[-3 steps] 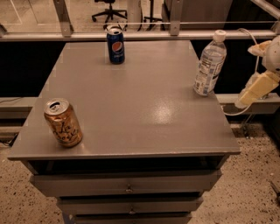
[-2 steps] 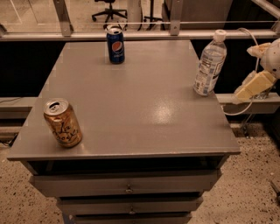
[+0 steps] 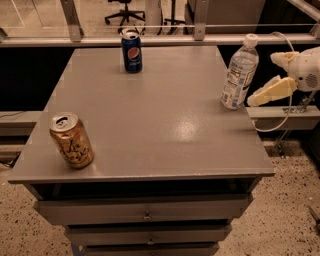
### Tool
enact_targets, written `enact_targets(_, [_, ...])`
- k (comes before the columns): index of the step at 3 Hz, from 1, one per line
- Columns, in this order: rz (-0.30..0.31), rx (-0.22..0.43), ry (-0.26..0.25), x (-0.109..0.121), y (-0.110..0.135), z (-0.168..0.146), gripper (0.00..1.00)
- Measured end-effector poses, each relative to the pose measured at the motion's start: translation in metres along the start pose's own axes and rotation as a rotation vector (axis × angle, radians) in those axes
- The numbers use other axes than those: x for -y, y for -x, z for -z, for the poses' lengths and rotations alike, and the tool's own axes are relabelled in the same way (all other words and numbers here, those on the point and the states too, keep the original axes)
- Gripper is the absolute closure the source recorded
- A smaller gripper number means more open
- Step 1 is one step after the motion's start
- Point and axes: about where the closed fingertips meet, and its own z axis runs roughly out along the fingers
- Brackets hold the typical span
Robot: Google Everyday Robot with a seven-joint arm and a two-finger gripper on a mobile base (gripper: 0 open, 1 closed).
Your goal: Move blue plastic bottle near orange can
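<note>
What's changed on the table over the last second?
Only the gripper moved: it shifted beside the table's right edge and closed in toward the blue plastic bottle, without touching it. The bottle, the orange can and the Pepsi can stayed put.

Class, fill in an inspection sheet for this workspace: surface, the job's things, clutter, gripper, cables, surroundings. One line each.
Surface: grey cabinet top, flat, with drawers below its front edge.
Job's things: blue plastic bottle upright near the right edge, capped; orange can upright at the front left corner. They stand far apart.
Clutter: Pepsi can upright at the back, left of centre.
Gripper: gripper beside the table's right edge, just right of the bottle, not touching it.
Cables: a pale cable loops below the arm; another arcs above it.
Surroundings: speckled floor; office chair base behind a railing.
</note>
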Motion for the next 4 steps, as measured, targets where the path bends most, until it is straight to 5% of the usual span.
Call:
enact_targets(2, [-0.061,0.166,0.052,0.002,0.027,-0.027,0.00])
enact_targets(4, [-0.065,0.215,0.070,0.000,0.040,-0.043,0.44])
